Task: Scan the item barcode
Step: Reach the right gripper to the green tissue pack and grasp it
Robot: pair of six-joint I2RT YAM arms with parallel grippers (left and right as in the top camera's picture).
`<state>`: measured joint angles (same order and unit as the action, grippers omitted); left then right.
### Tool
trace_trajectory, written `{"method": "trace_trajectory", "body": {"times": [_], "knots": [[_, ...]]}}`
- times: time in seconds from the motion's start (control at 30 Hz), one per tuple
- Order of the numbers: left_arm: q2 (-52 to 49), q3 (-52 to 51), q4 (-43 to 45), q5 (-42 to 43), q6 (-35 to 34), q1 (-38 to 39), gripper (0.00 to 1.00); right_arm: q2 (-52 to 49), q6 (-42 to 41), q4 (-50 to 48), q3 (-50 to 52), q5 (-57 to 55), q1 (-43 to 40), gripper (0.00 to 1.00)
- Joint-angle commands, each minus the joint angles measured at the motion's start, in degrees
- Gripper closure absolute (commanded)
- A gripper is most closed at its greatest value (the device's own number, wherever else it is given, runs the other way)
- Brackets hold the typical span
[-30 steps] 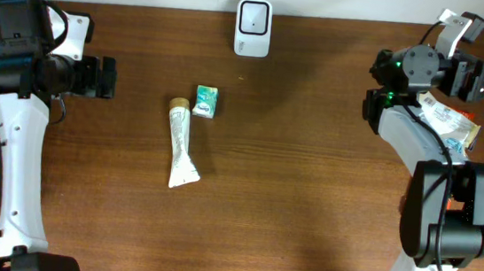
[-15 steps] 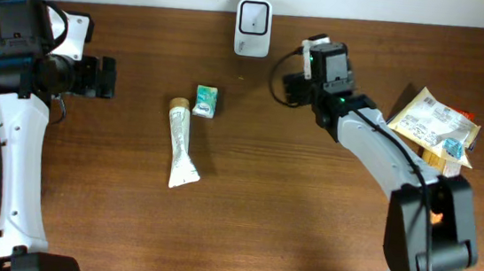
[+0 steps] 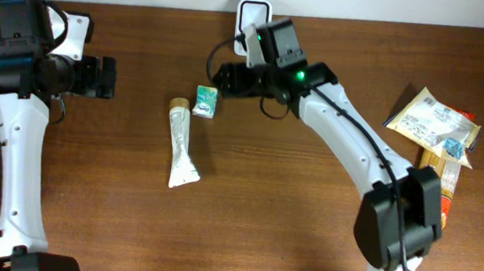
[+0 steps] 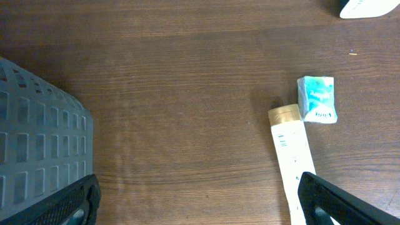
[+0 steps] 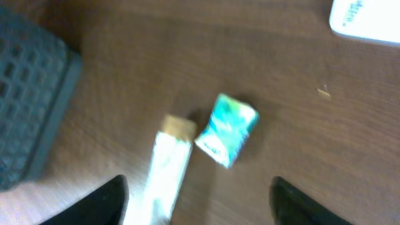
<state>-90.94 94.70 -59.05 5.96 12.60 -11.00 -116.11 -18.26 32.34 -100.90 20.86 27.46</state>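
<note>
Left hand (image 3: 108, 79) and right hand (image 3: 227, 76) gape empty over the woodgrain desk (image 3: 287, 220), a crinkly packet (image 3: 206, 101) at one o'clock of the flat tube (image 3: 181, 145).

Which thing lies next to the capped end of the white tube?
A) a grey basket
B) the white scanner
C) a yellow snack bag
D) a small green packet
D: the small green packet sits right by the cap of the white tube, while the snack bags lie far off to the side.

Grey basket (image 4: 37, 137) — wooden table (image 3: 260, 226)
</note>
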Motion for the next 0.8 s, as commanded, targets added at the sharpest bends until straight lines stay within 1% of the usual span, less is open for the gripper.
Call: {"method": "trace_trajectory", "body": {"times": [0.0,0.1,0.13,0.17,0.23,0.27,0.3,0.4,0.43,0.47,0.5,0.53,0.6,0.63,0.73,0.77], "knots": [[1.2,0.1,0.0,0.2,0.7,0.0,0.01,-5.7,1.3,0.5,-2.2,-1.7,0.8,0.41],[1.2,0.1,0.0,0.2,0.7,0.0,0.01,-10.3,1.6,-1.5,-2.2,-2.6,1.7,0.41],[1.2,0.1,0.0,0.2,0.7,0.0,0.01,-11.6,1.5,-2.8,-2.1,-3.8,2.1,0.32],[1.2,0.1,0.0,0.2,0.7,0.0,0.01,-12.8,1.5,-4.1,-2.1,-4.0,2.3,0.27],[1.2,0.1,0.0,0.2,0.7,0.0,0.01,-15.4,1.2,-6.0,-2.0,-4.0,3.3,0.27],[1.2,0.1,0.0,0.2,0.7,0.0,0.01,-16.5,-0.7,-7.1,-2.0,-4.0,4.0,0.32],[1.2,0.1,0.0,0.2,0.7,0.0,0.01,-17.0,-2.2,-7.8,-2.0,-4.0,4.2,0.38],[1.2,0.1,0.0,0.2,0.7,0.0,0.01,-19.3,-6.0,-11.7,-1.9,-4.8,4.8,0.52],[1.2,0.1,0.0,0.2,0.7,0.0,0.01,-20.1,-8.1,-12.3,-1.7,-6.3,4.8,0.59],[1.2,0.1,0.0,0.2,0.7,0.0,0.01,-20.6,-9.7,-12.7,-1.6,-7.3,4.8,0.63],[1.2,0.1,0.0,0.2,0.7,0.0,0.01,-21.5,-10.8,-13.1,-1.5,-7.6,4.8,0.71],[1.2,0.1,0.0,0.2,0.7,0.0,0.01,-21.9,-10.8,-12.9,-1.5,-7.6,4.8,0.79],[1.2,0.1,0.0,0.2,0.7,0.0,0.01,-21.9,-10.8,-11.9,-1.5,-7.3,4.8,0.9],[1.2,0.1,0.0,0.2,0.7,0.0,0.01,-21.8,-10.8,-11.5,-1.6,-5.1,4.7,0.96],[1.2,0.1,0.0,0.2,0.7,0.0,0.01,-21.4,-10.1,-9.5,-1.6,0.0,4.5,0.96],[1.2,0.1,0.0,0.2,0.7,0.0,0.01,-20.8,-7.1,-8.3,-1.9,1.6,4.0,0.96]]}}
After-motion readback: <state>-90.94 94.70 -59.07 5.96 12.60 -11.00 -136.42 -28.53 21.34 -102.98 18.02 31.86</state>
